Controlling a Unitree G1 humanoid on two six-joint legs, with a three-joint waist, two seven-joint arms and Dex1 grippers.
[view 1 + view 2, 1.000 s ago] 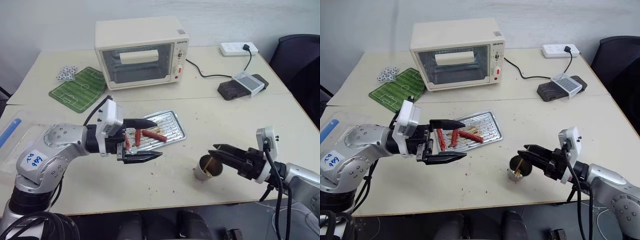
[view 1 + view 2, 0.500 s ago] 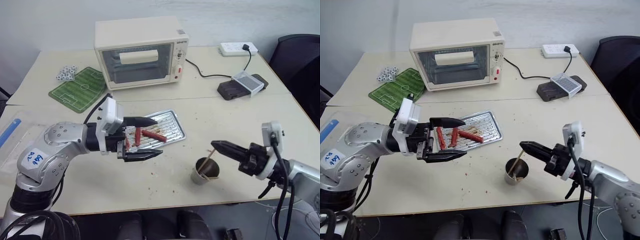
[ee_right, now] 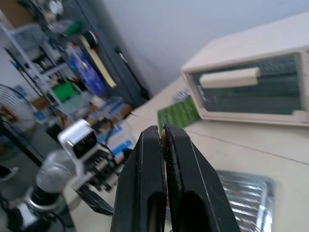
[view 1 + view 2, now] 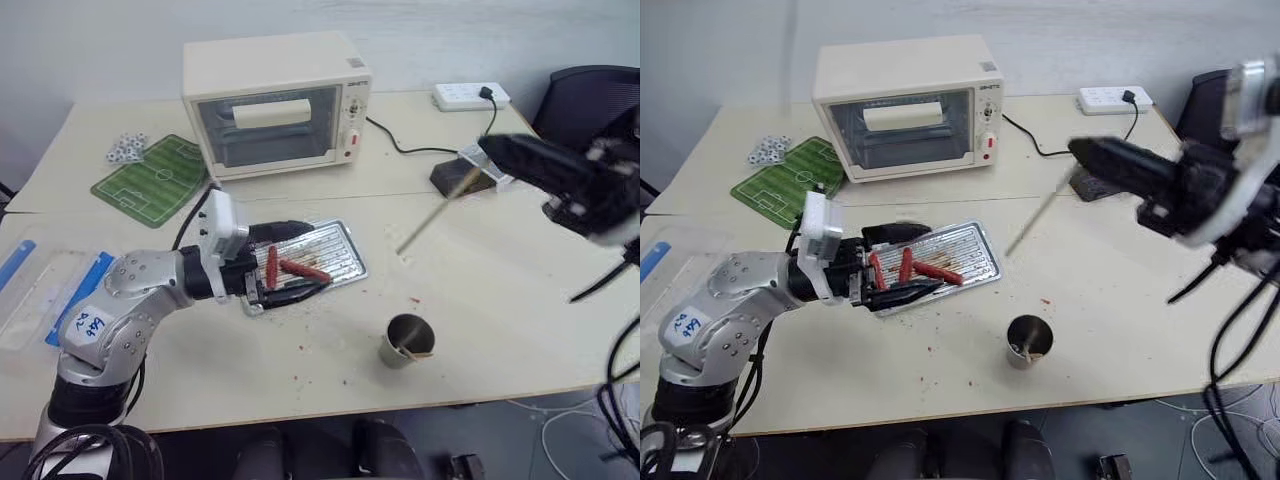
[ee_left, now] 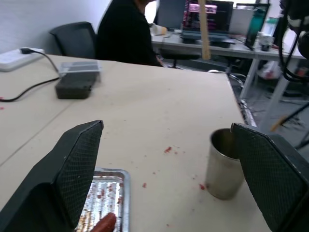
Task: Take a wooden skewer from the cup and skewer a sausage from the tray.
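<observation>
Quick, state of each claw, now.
Left claw: open, holding nothing, over the tray and its sausages.
Right claw: shut on the wooden skewer, lifted above the table.

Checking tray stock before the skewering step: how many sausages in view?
3, all on the tray: one upright at its left end, one beside it, one lying across toward the middle. The left gripper could hide more.
</observation>
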